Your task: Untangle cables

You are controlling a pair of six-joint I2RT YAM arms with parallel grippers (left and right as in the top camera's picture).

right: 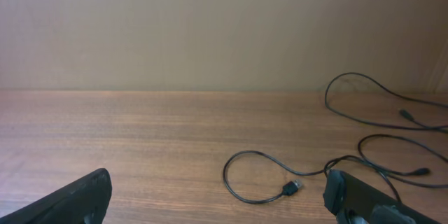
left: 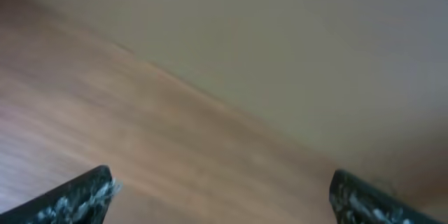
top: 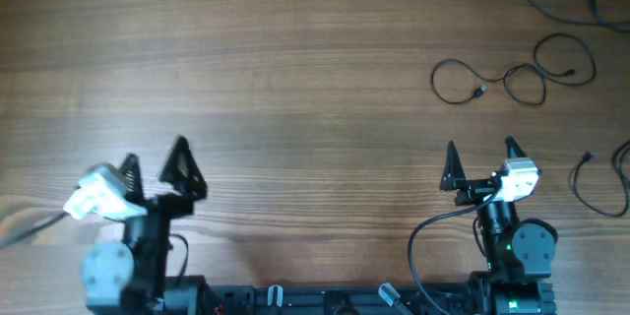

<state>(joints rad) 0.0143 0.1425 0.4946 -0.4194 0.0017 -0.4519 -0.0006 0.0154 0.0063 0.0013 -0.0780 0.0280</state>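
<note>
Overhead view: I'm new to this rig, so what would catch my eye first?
Thin black cables sprawl in loose loops at the table's far right corner. At the near edge, the left gripper and right gripper stand wide open and empty, apart from the cables.

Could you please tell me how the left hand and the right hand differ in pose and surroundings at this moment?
The left hand sits skewed in the overhead view, one fingertip ahead of the other; the right hand points squarely up the table. The cables lie just ahead of the right hand and to its right; none shows near the left hand. Both hands are open, hold nothing and touch no cable.
</note>
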